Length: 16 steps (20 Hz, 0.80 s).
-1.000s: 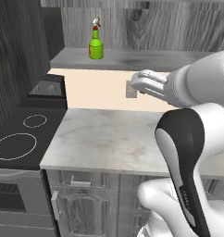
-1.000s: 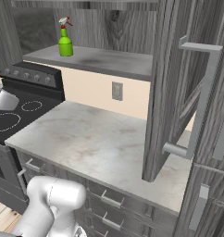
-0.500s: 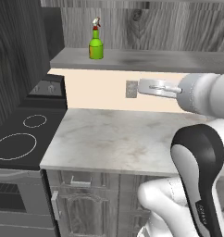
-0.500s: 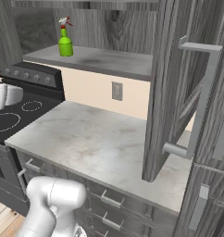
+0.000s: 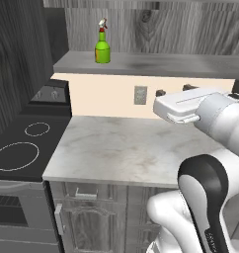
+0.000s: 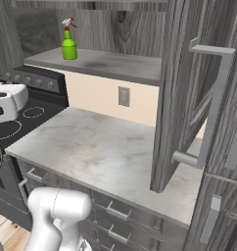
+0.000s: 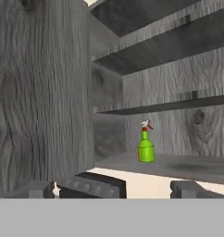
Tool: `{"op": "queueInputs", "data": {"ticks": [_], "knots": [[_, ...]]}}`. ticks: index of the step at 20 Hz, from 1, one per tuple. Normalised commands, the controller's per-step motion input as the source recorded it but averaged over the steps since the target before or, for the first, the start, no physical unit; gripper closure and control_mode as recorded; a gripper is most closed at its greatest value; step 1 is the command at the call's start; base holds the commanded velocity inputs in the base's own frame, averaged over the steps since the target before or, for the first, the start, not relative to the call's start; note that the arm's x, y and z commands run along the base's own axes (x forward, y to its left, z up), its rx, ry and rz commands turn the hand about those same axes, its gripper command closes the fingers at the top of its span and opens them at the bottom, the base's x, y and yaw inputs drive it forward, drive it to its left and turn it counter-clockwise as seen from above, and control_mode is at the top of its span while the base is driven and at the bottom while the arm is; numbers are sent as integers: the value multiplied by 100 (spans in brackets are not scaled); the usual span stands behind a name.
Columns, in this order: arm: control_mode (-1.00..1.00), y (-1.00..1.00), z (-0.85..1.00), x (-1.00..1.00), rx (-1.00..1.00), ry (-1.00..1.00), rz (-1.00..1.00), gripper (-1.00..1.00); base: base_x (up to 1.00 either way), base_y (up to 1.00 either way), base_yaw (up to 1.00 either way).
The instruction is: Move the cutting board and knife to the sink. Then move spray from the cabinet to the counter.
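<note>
The spray [image 5: 102, 47] is a green bottle with a red-and-white trigger head. It stands upright at the left end of the cabinet shelf [image 5: 166, 63], also seen in the right base view [image 6: 68, 46] and hand view [image 7: 146, 147]. My gripper [image 5: 174, 90] hovers over the counter [image 5: 126, 148], below shelf level and well right of the bottle. It is open and empty, with its fingertips [image 7: 37, 189] wide apart and the spray far ahead between them. The cutting board, knife and sink are out of view.
An open cabinet door [image 6: 184, 88] with a long bar handle hangs over the right part of the counter [image 6: 106, 147]. A black stovetop [image 5: 22, 148] adjoins the counter on the left. A wall outlet [image 5: 140, 95] sits below the shelf.
The hand has drifted to the right above the counter and the forearm has swung down. The jaws stay open and the spray has not moved.
</note>
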Motion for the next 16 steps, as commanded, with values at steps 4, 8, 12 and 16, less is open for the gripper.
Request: {"op": "queueInputs", "data": {"ticks": [4, 8, 12, 16], "knots": [[-100, 0, 39, 0, -5, -29, 0, -100, 0, 0, 0], [-100, 0, 41, 0, 0, -7, -6, -100, 0, 0, 0], [-100, -5, 44, 0, 0, 0, -5, -100, 0, 0, 0], [-100, -8, 3, 0, 0, 11, -8, -100, 0, 0, 0]]}}
